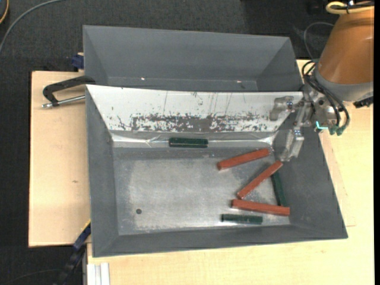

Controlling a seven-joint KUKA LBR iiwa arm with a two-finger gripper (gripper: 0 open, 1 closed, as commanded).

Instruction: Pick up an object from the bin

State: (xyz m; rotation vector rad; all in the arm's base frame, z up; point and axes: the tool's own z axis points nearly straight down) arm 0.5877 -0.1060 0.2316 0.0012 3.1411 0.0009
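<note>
The gripper [288, 149] hangs right of centre in the frame, just beside the right end of the top red stick [243, 159]; whether it is released or clenched we cannot tell. We judge that stick the nearest pick: we would straddle its narrow width, clear of the bin [190, 58] wall, and close squarely. At lower right the bin also holds a slanted red stick [260, 180], a low red stick [260, 207] and two green sticks [241, 218], and a lone green stick [188, 142] lies at centre.

Even overhead light, moderately bright. Strong glare band across the far inner wall of the bin [178, 108], washed nearly white. Bin bottom has a dull sheen. Soft, short shadows beside the red sticks [243, 159]. Dark floor [178, 5] behind the bin is dim.
</note>
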